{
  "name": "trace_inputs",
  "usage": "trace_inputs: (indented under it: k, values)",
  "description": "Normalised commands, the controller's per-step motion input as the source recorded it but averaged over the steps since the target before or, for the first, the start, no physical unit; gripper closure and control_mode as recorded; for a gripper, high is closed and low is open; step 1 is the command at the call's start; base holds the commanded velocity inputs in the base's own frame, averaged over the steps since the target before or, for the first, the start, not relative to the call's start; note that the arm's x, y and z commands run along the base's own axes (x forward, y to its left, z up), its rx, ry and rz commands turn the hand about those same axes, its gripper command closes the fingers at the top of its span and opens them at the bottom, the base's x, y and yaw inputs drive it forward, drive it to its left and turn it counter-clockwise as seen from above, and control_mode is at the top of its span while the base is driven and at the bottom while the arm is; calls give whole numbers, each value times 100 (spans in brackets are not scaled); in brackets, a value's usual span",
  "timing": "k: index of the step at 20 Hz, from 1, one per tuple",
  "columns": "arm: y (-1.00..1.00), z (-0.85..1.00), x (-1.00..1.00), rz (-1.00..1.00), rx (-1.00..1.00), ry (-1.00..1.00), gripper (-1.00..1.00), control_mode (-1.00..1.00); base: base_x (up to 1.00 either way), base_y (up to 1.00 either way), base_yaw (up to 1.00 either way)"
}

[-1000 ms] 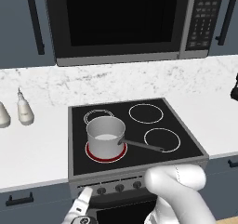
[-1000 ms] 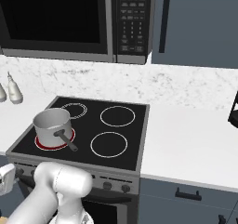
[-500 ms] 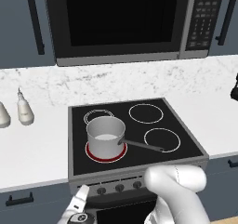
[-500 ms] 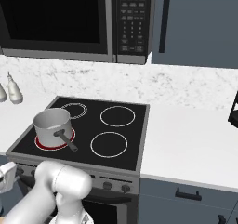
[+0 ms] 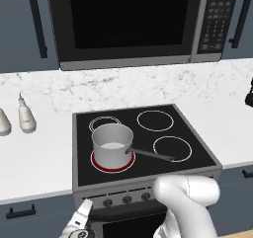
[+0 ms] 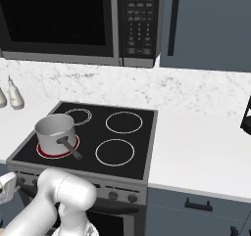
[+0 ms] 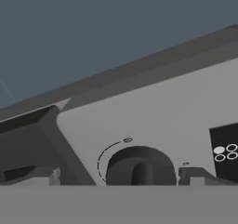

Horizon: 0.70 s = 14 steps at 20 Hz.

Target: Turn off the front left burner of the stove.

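Observation:
The front left burner glows as a red ring on the black glass stove, under a steel saucepan whose handle points right. In the right base view the front left burner and the saucepan sit at the left. My gripper hovers low at the left end of the grey front panel, also seen as the gripper at the picture's left edge. In the hand view the gripper is open, and a dark knob stands between its fingertips, close ahead.
More knobs line the panel to the right. A black-windowed microwave hangs above the stove. Two pale bottles stand on the left counter. A drawer handle is left of the gripper. A dark object sits at the right edge.
My gripper has edged slightly left and lower at the stove's front panel. The saucepan and the red ring are unchanged.

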Motion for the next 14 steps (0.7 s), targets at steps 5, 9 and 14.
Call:
trace_inputs:
  k: [5,9,14]
  values:
    - [0,0,1,0,0,0,-100,-100,0,0,0]
    - [0,0,0,0,0,0,100,-100,0,0,0]
    - [0,4,0,0,2,0,100,-100,0,0,0]
